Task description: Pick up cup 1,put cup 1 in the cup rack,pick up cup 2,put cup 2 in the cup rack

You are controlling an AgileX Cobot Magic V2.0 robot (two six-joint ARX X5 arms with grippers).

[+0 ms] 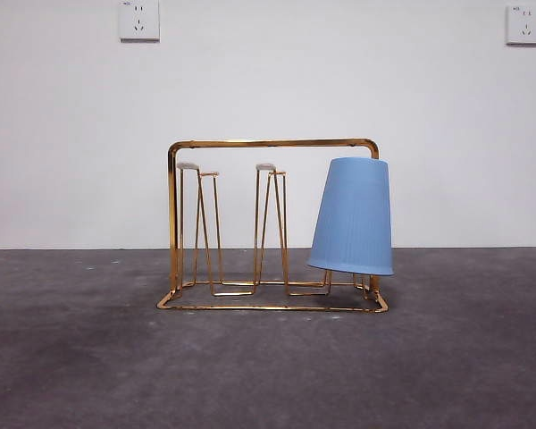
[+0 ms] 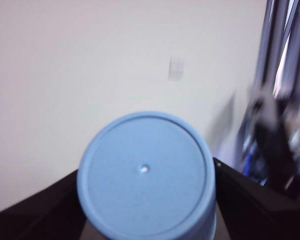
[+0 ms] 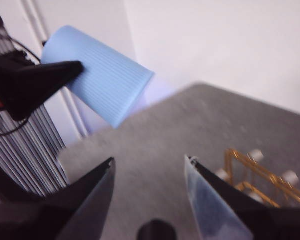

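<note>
One blue cup (image 1: 353,217) sits inverted, tilted, on the gold cup rack (image 1: 272,143).

The rack (image 1: 272,228) stood on the table (image 1: 268,357) before the wall (image 1: 268,89), with one cup (image 1: 352,216) upside down and tilted on a prong at its right end. A second cup (image 2: 146,175) sat between the left gripper's (image 2: 147,200) jaws, well above the table. The right gripper (image 3: 149,167) hung above the table, the rack well away from it and lower down.
</note>
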